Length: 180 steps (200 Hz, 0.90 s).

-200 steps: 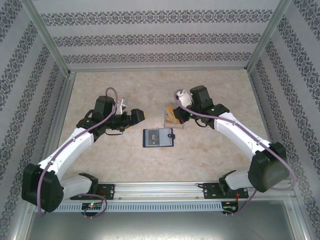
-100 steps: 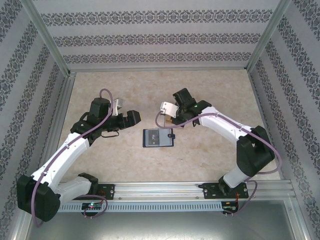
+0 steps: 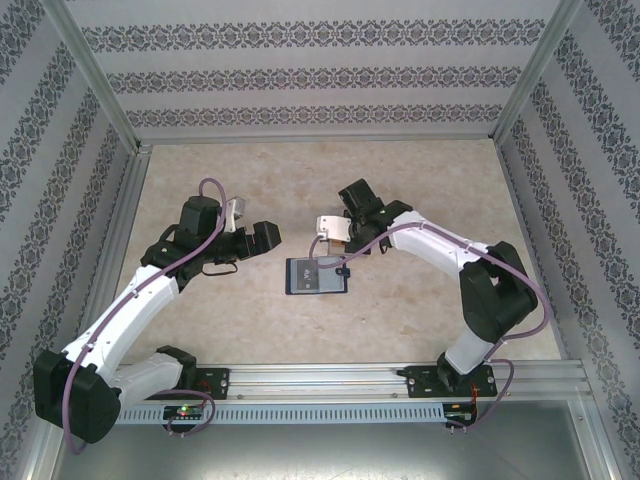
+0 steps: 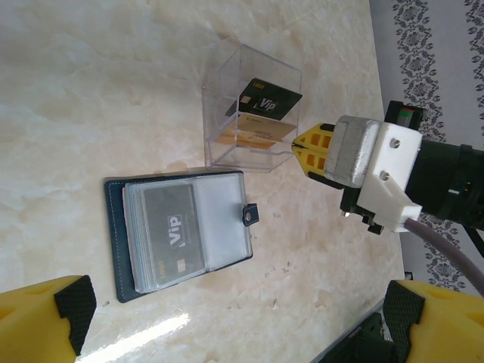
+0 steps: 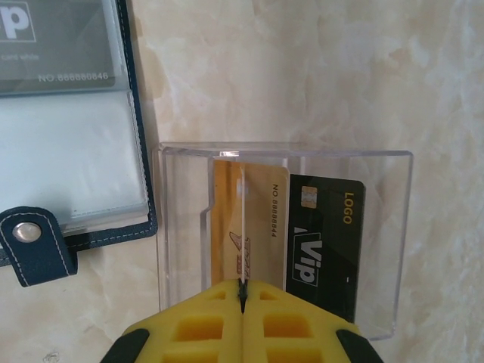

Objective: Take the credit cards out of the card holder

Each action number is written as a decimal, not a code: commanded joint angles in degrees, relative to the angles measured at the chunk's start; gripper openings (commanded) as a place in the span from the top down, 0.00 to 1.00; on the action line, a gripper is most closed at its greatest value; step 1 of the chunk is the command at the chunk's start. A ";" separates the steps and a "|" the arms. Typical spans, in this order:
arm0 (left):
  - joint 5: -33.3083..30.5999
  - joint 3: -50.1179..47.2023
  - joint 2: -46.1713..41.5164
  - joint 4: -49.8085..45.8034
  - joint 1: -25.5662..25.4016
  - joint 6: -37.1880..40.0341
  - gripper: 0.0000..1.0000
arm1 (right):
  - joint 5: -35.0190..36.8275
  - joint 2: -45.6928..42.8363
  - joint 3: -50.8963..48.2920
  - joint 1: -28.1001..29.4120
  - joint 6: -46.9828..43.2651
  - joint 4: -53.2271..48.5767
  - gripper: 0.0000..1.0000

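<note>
A pale marbled desk [image 3: 420,180] fills the floor of a booth whose walls [image 3: 300,75] carry dark patterned stripes, held in a metal frame [image 3: 95,75].

The left arm [image 3: 140,300] rises from its base at the near left and reaches inward. The left hand [image 3: 262,235] hovers over the desk, left of centre. The right arm [image 3: 480,280] folds sharply at the elbow and stretches left, pointing the right hand [image 5: 242,291] low over the desk's middle.

The card holder [image 4: 181,231] lies open and flat near the centre of the desk, between the two hands, its closing tab [image 5: 34,246] sticking out at the side. A grey card [image 4: 172,227] sits in its clear sleeve. Just beside it stands a clear box [image 5: 393,242] holding a gold card [image 5: 261,219] and a black card [image 5: 325,227].

The left hand's fingers [image 4: 41,318] stand wide apart, holding nothing. The right hand's yellow fingers are pressed together, tips at the box's near wall; whether anything thin is pinched between them cannot be told.
</note>
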 commanded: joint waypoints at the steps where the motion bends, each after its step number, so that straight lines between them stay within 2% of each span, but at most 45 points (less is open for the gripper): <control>1: -0.33 0.84 -0.48 -1.23 0.55 1.53 0.01 | -0.41 1.35 0.79 -0.14 -0.91 0.28 1.00; 95: -0.36 0.43 -0.26 -1.32 0.57 1.79 0.01 | 1.85 4.90 0.09 -0.27 2.09 3.30 1.00; 120: -0.37 0.49 -0.28 -1.36 0.57 1.88 0.01 | 3.07 5.42 -0.06 -0.30 2.92 4.49 0.83; 180: -0.23 0.27 0.42 -1.12 0.54 1.88 0.01 | 7.02 5.69 0.44 -0.69 4.47 7.11 0.80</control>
